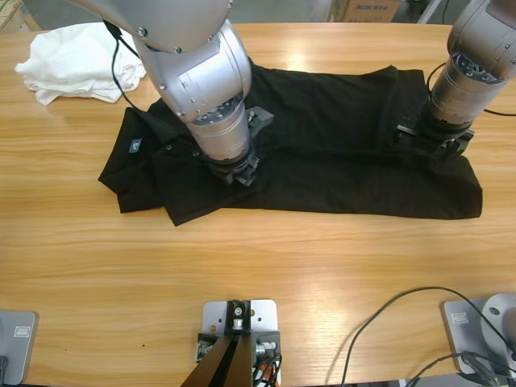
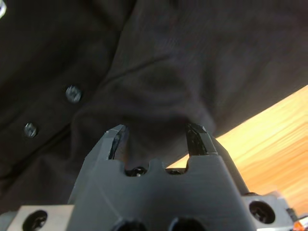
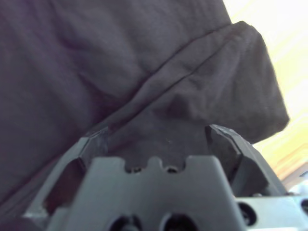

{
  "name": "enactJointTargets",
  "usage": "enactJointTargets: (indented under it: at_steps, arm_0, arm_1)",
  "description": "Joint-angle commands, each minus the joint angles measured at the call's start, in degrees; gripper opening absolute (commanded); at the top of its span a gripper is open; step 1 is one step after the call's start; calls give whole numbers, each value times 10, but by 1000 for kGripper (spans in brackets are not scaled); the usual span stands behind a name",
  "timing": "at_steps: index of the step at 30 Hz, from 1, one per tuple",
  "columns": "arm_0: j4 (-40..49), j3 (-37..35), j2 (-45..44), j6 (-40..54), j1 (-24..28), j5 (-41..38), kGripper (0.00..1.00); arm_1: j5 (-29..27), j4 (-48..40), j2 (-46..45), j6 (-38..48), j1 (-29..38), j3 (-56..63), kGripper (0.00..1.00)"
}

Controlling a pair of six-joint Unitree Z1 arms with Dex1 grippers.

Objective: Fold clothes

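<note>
The clothes are a black polo shirt point(image 1: 339, 153) spread across the table's middle, collar and white chest logo point(image 1: 135, 146) to the left, and a white bundle point(image 1: 72, 60) at the back left corner. My left gripper point(image 1: 238, 173) is just above the shirt beside the placket. Its jaws stand apart, and a ridge of fabric point(image 2: 154, 96) lies below them point(image 2: 156, 137), beside two buttons point(image 2: 73, 94). My right gripper point(image 1: 435, 137) is above the shirt's right end. Its jaws are wide apart above a raised fold point(image 3: 178, 106) of fabric point(image 3: 159, 137).
Bare wooden table point(image 1: 242, 266) runs in front of the shirt. A black cable point(image 1: 121, 56) crosses the white bundle's right side, and another cable point(image 1: 387, 314) loops at the front right. A cardboard box point(image 1: 367, 10) stands behind the table.
</note>
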Motion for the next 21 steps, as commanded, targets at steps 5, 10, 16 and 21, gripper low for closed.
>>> enactJointTargets:
  at_steps: [5,10,16,21]
  arm_0:
    - [7,15,-10,-18,-19,-5,591]
    - [-90,142,-172,-98,27,-39,582]
    - [-298,415,-312,-221,61,-71,584]
    - [-493,628,-368,-333,90,-106,93]
  arm_1:
    - [27,47,-134,-172,-37,14,1000]
    - [68,42,-270,-294,-38,31,1000]
    - [155,1,-374,-305,-9,112,1000]
    - [149,-24,-381,-320,54,138,1000]
